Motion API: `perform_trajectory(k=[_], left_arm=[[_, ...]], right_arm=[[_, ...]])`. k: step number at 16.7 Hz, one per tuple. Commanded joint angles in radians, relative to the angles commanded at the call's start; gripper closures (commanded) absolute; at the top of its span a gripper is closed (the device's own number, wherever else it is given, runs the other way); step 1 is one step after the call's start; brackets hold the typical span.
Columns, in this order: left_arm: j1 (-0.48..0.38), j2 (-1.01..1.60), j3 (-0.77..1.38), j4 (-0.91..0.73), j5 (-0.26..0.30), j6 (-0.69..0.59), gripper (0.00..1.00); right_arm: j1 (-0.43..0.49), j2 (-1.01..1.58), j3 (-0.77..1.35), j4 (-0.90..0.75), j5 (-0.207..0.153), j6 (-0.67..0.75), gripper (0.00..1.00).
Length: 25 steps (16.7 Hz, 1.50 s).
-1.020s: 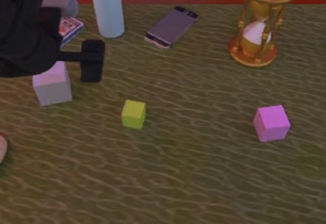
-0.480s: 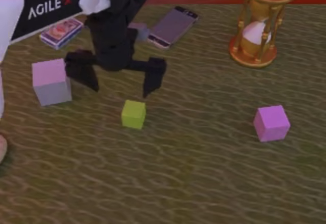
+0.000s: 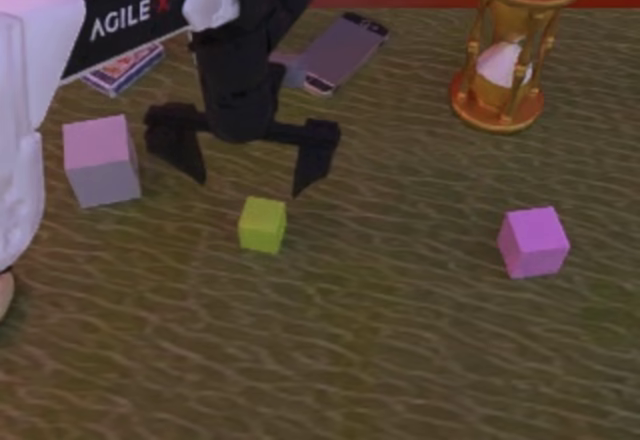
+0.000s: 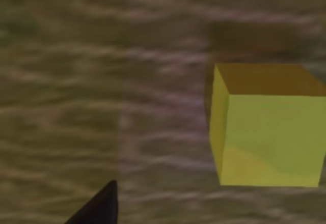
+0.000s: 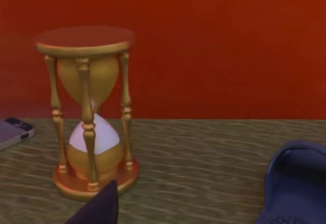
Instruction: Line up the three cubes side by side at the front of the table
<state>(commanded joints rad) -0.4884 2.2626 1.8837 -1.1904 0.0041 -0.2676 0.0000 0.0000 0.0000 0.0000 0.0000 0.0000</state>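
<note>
Top view: left gripper [image 3: 246, 172] spread wide, empty, black fingers straddling air at 12 o'clock of the small matte yellow-green cube [image 3: 262, 225], just beside it, not touching. Larger pale lavender cube [image 3: 100, 160] near the left edge, at 10 o'clock of the yellow-green one; medium magenta-pink cube [image 3: 533, 242] well apart at 3 o'clock. All three resting on the olive-green wavy-patterned table [image 3: 380, 360], none yet at the front. Gold wooden hourglass [image 3: 512, 50] at far right, grey flat smartphone [image 3: 335, 52] and patterned card box [image 3: 125, 68] along the back. Left wrist view: yellow-green cube [image 4: 267, 127] close and off-centre, one dark fingertip [image 4: 99, 206] at the frame edge, nothing between the fingers. Right wrist view: right arm parked out of the top view, facing the hourglass [image 5: 89, 112] against the red wall; dark-blue rounded object [image 5: 295, 183] close by, identity unclear; whether right fingers open or closed cannot tell. Step judged: approach for grasping the yellow-green cube. Next move calls for shifting toward 6 o'clock to centre over the cube, descending, closing. Versus half a second ago: gripper slid slightly right and nearer the cube; cubes unmoved.
</note>
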Motion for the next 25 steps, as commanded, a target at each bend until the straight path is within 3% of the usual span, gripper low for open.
perform_trajectory(k=[9, 14, 25], left_arm=[[-0.004, 0.097, -0.166, 0.267, 0.001, 0.002, 0.0], [-0.004, 0.109, -0.182, 0.29, 0.001, 0.002, 0.0], [-0.004, 0.109, -0.182, 0.29, 0.001, 0.002, 0.83]], right_arm=[[0.0, 0.0, 0.0, 0.0, 0.0, 0.0, 0.0], [0.0, 0.0, 0.0, 0.0, 0.0, 0.0, 0.0], [0.0, 0.0, 0.0, 0.0, 0.0, 0.0, 0.0]])
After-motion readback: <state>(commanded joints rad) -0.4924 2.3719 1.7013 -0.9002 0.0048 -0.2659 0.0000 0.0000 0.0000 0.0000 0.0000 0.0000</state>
